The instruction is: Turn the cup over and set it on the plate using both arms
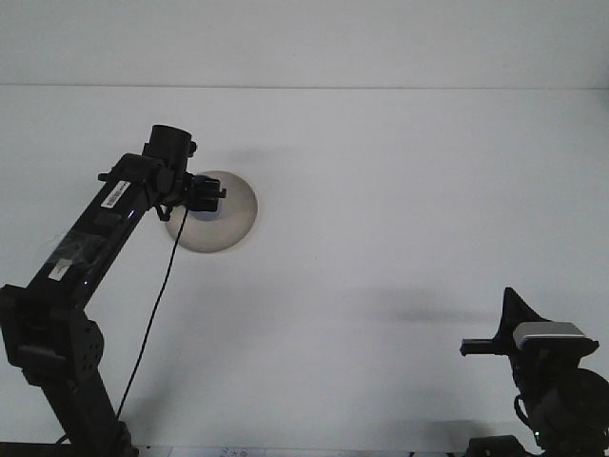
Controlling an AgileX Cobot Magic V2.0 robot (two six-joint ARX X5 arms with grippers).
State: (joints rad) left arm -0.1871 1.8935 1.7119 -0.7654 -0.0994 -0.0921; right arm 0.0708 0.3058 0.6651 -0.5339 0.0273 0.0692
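The left arm (90,243) reaches out from the near left corner of the table, and the left gripper (211,198) hangs right over the plate (233,221), above the plate's left half. Its dark fingers are bunched over the spot where the cup (206,213) sits, and only a sliver of blue shows beneath them, so the cup appears to be on the plate, left of the plate's centre; whether it stands rim up or rim down is hidden. Whether the fingers are clamped on the cup or already spread off it cannot be told from this view. A black cable (157,309) trails from the wrist down across the table on the near side of the plate. The step in hand looks like setting the cup down and letting go. To do it well, the cup should rest flat on the plate before the fingers part, they should part fully, and the gripper should rise straight up off the plate so a fingertip does not drag the cup over or nudge the plate sideways. Far to the right of the plate, at the near right corner, the right gripper (490,347) idles; its fingers are too dark to read.
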